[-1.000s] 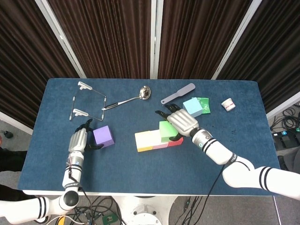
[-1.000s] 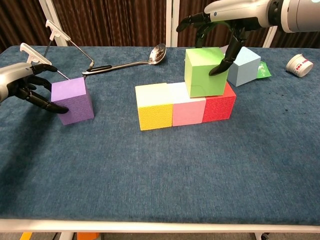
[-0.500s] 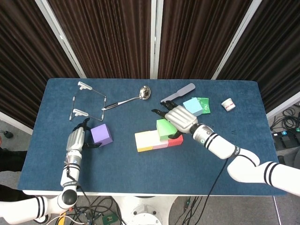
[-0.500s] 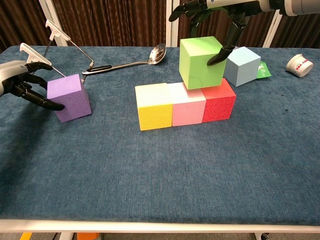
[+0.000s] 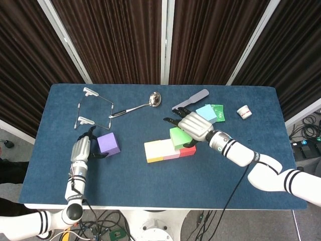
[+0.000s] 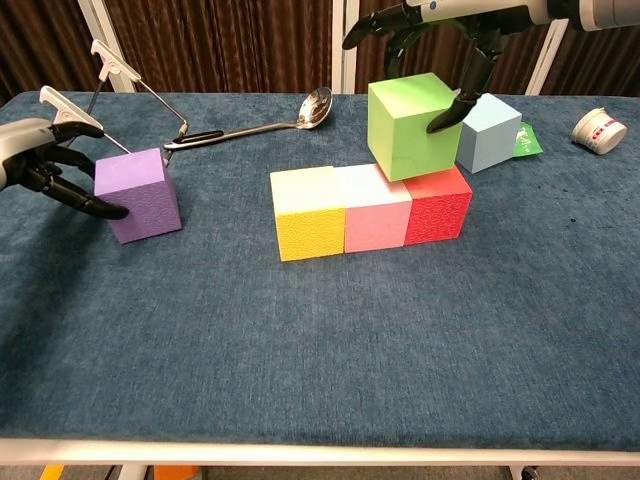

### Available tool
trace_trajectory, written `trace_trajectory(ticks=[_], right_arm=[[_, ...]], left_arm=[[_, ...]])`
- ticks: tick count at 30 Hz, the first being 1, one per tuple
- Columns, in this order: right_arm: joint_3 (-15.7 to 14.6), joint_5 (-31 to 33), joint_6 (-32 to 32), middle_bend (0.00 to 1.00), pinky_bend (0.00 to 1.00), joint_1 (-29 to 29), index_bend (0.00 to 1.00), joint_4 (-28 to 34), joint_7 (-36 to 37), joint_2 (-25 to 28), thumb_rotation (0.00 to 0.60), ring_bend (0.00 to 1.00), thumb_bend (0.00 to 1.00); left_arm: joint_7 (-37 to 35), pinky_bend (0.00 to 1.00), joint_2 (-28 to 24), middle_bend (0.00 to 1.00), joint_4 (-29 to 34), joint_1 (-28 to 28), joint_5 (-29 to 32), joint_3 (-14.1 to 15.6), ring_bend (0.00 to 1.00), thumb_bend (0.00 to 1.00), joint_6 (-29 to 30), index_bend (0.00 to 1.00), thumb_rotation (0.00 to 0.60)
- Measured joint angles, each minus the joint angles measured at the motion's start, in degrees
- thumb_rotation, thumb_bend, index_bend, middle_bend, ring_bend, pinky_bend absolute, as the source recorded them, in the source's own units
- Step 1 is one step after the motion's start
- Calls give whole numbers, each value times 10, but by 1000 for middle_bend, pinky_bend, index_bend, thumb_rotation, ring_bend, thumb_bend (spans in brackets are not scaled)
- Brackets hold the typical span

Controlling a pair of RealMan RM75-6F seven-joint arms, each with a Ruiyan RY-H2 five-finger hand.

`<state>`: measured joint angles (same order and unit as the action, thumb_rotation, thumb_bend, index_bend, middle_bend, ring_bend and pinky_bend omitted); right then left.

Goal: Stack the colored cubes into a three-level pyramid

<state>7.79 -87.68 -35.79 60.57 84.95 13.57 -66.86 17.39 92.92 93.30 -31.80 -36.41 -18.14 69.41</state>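
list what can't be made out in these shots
- Green cube: both views leave unclear whether it rests on the red cube or hangs tilted above it.
- Right hand: chest view crops its top.
- White cup: lettering too small to read.
- Left hand: contact with the purple cube unclear.

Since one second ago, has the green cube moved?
Yes. The green cube has tilted and lifted off the pink cube; one edge is still over the red cube.
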Motion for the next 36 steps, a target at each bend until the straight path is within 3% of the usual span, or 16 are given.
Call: trace_trajectory(ticks=[24, 36], right_arm=[[-26, -29, -14, 448, 0, 11, 0, -17, 39, -17, 600, 0, 167], [-21, 11, -28, 444, 0, -5, 0, -2, 0, -21, 600, 0, 166]], left_arm=[[-10, 109, -31, 501, 42, 10, -23, -8, 108, 146, 11, 98, 600], [-21, 108, -35, 501, 40, 14, -27, -7, 108, 146, 6, 98, 600]])
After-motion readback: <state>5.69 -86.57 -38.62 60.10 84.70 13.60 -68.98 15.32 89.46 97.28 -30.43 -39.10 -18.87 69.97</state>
